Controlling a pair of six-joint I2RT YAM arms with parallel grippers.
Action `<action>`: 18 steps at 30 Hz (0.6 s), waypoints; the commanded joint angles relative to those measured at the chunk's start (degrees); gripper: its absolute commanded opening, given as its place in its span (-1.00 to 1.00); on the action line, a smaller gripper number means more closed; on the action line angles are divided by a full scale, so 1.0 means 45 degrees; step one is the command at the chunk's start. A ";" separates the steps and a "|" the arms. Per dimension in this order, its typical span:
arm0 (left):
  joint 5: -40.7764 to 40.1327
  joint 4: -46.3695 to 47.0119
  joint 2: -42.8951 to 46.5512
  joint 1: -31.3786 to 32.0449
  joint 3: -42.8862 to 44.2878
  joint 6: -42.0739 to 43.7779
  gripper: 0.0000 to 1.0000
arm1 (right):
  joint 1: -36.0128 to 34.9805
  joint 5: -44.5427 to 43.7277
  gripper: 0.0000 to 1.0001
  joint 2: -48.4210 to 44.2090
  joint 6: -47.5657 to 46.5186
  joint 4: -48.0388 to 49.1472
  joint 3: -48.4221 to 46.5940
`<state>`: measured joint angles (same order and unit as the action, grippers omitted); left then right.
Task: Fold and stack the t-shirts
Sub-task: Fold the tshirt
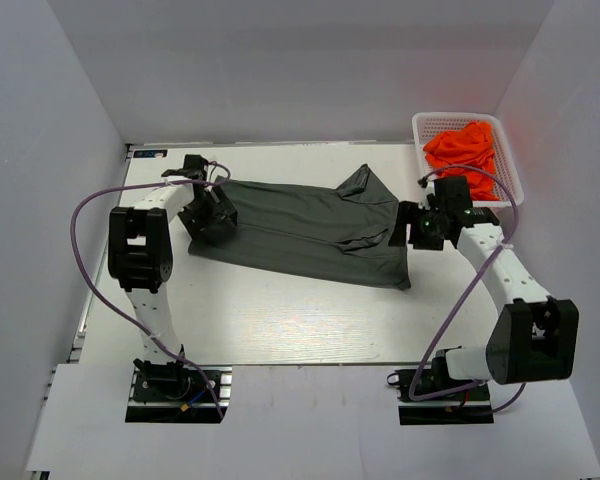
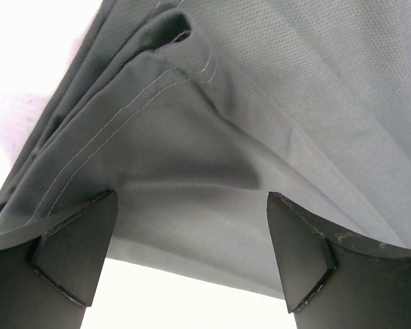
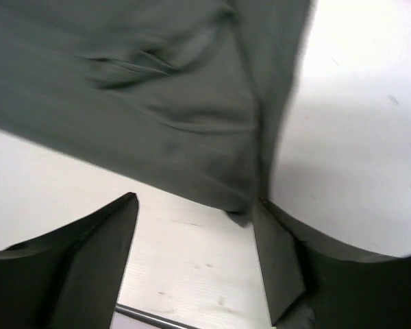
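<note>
A dark grey t-shirt [image 1: 310, 232] lies folded into a long band across the middle of the table, one sleeve sticking up at its far right. At the band's left end sits my left gripper [image 1: 218, 212], open. In the left wrist view the gripper [image 2: 192, 199] has its jaws wide apart, with the shirt's stitched hem [image 2: 192, 123] just ahead of and between the fingers. My right gripper [image 1: 408, 228] is at the shirt's right end, also open [image 3: 197, 200]. A corner of the grey cloth [image 3: 192, 123] lies below its right fingertip [image 3: 270, 240]. Orange t-shirts [image 1: 464, 148] lie bunched in a basket.
A white slatted basket [image 1: 510, 172] stands at the far right corner of the table [image 1: 280, 325]. White walls close in the left, back and right sides. Each arm trails a purple cable [image 1: 85, 230] beside it.
</note>
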<state>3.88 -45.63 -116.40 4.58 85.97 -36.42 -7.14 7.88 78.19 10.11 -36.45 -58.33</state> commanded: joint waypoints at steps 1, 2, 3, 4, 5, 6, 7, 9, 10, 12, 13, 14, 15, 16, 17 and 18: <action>-0.0082 -0.0290 0.1314 0.0018 0.0348 0.0262 1.00 | -0.0113 0.2621 0.48 -0.0287 0.0019 0.1082 -0.0476; -0.0081 -0.0136 0.1567 0.0018 0.0038 0.0262 1.00 | -0.0191 0.3339 0.51 -0.0209 0.0077 0.1242 -0.0496; 0.0054 -0.0134 0.1570 0.0018 0.0035 0.0262 1.00 | -0.0288 0.3463 0.52 0.0294 0.0310 0.1398 -0.0573; 0.0172 0.0001 0.1724 0.0018 -0.0158 0.0262 1.00 | -0.0405 0.3619 0.54 0.0473 0.0390 0.1767 -0.0651; 0.0173 0.0002 0.1726 0.0018 -0.0353 0.0262 1.00 | -0.0561 0.4084 0.74 0.0881 0.0448 0.1848 -0.0787; 0.0173 0.0002 0.1726 0.0018 -0.0355 0.0262 1.00 | -0.0659 0.4185 0.81 0.1330 0.0681 0.2062 -0.0789; 0.0173 0.0002 0.1842 0.0018 -0.0510 0.0262 1.00 | -0.0796 0.4264 0.81 0.1702 0.0741 0.2373 -0.0789; 0.0289 0.0138 0.1843 0.0134 -0.0687 0.0262 1.00 | -0.1011 0.4323 0.81 0.2210 0.1033 0.2822 -0.0808; 0.0290 0.0139 0.1843 0.0135 -0.0881 0.0378 1.00 | -0.1108 0.4343 0.81 0.2620 0.1093 0.2980 -0.0866; 0.0406 0.0450 0.1960 0.0135 -0.1194 0.0380 1.00 | -0.1382 0.4343 0.81 0.2993 0.1171 0.3216 -0.1023; 0.0407 0.0587 0.1960 0.0135 -0.1466 0.0380 1.00 | -0.1538 0.4304 0.81 0.3498 0.1230 0.3313 -0.1120; 0.0562 0.0704 0.1960 0.0135 -0.1585 0.0380 1.00 | -0.1636 0.4265 0.81 0.3696 0.1366 0.3643 -0.1237; 0.0699 0.0822 0.1960 0.0135 -0.1702 0.0380 1.00 | -0.1733 0.4091 0.81 0.4007 0.1464 0.3743 -0.1277; 0.0700 0.0958 0.1960 0.0135 -0.1838 0.0380 1.00 | -0.1792 0.4050 0.81 0.4339 0.1832 0.3937 -0.1316; 0.0700 0.0959 0.1960 0.0135 -0.1840 0.0380 1.00 | -0.1870 0.4069 0.81 0.4516 0.1932 0.4326 -0.1432; 0.0700 0.0843 0.1960 0.0135 -0.1840 0.0380 1.00 | -0.1987 0.4011 0.81 0.4905 0.2107 0.4407 -0.1472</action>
<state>5.61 -43.64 -110.59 4.97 77.87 -35.33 -15.09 25.12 98.13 16.51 -21.89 -62.00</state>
